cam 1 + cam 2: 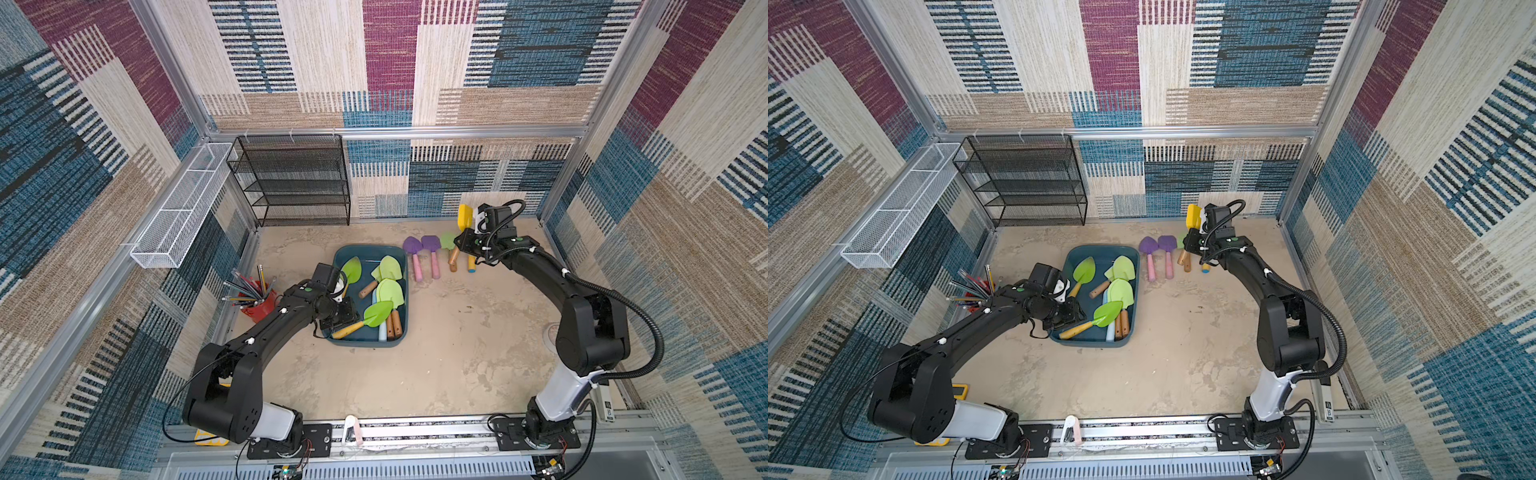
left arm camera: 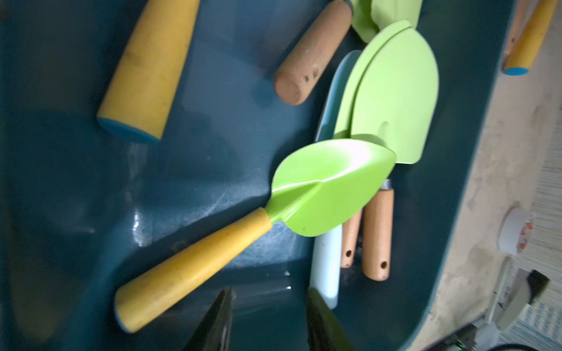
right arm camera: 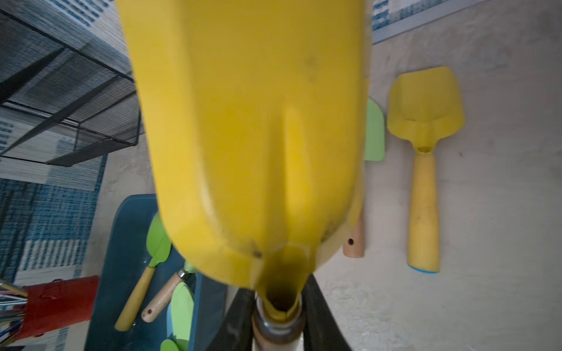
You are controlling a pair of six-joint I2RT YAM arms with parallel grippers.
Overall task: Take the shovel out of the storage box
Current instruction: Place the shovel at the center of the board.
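Left tool [image 2: 269, 293] parted, empty; right tool [image 3: 278, 304] clamped on yellow shovel [image 3: 249, 121].

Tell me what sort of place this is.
Likely a robot test cell: patterned walls on an aluminium frame, a left arm and right arm bolted to a rail, toy shovels in a storage box.

Glossy plastic storage box [image 2: 228, 146], matt wood shovel handle [image 2: 188, 273], smooth grn blade [image 2: 328, 188], blk metal-mesh rack [image 1: 295, 183]

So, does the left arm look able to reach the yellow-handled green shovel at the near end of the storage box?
Probably yes: the left tool hangs open over the storage box, right beside the yellow handle of the green shovel, with nothing lying over that handle.
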